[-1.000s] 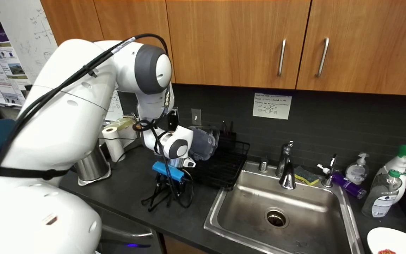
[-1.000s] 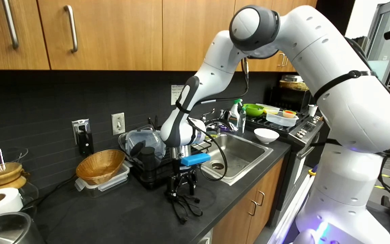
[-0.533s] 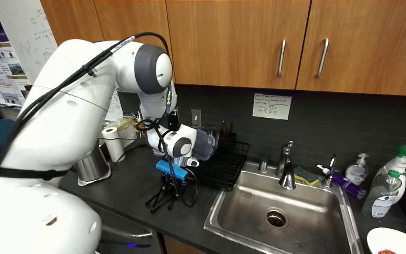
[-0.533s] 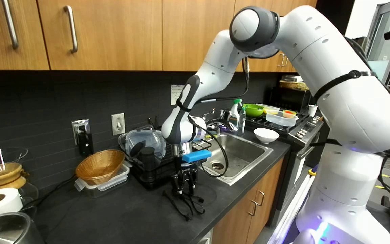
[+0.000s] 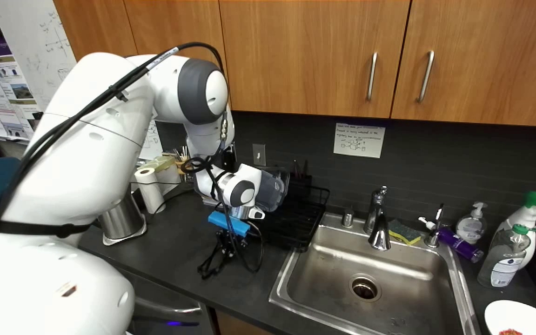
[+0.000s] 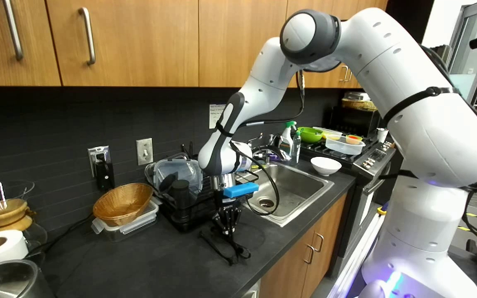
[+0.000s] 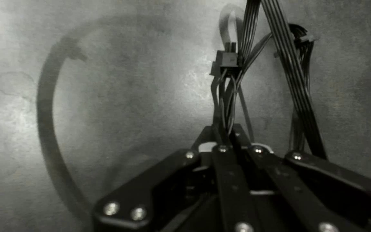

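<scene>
Close to the surface of the dark gray desk (image 6: 151, 269), just in front of a black dish rack (image 5: 291, 223), a black cable bundle (image 7: 288, 64) hangs from the gripper (image 7: 226, 132). The jaws point down and are drawn nearly together, with thin wires of the bundle pinched between their tips. In the wrist view, a small plastic connector (image 7: 230, 60) sits on these wires just beyond the tips, and flat ribbon strands run past the upper edge. The loose ends reach down toward the desk; which of them touch it cannot be told.

Above the jaws, in both exterior views, a bright blue block (image 6: 240, 190) is fixed at the wrist. A clear plastic container (image 6: 186, 171) stands propped in the rack. Near it, a wicker basket (image 6: 118, 207) is set on a plastic box (image 6: 139, 221) with clips.

On the rack's other side, the stainless steel sink (image 5: 324, 279) is set into the desk, with a chrome faucet (image 5: 378, 216) and a yellow and dark green sponge (image 5: 402, 229) along its back rim. Past the sink are a purple bottle (image 5: 458, 244), a green-headed spray bottle (image 5: 520, 216) and a white bowl (image 6: 325, 165). Wooden cabinets (image 5: 314, 56) run overhead along the wall.
</scene>
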`<control>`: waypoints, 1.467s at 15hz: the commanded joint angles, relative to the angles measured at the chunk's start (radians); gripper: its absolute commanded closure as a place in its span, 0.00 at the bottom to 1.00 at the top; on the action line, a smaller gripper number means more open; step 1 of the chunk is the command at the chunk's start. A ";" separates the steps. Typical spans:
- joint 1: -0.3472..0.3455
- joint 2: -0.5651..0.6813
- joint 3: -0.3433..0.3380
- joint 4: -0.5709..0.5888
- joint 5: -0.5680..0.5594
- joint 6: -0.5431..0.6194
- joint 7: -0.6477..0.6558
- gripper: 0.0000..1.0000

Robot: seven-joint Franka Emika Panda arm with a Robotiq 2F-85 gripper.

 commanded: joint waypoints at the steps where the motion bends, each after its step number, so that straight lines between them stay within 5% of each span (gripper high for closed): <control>1: 0.018 0.011 -0.004 0.016 -0.018 -0.003 0.034 0.99; 22: 0.119 -0.080 -0.052 -0.055 -0.098 0.008 0.214 0.98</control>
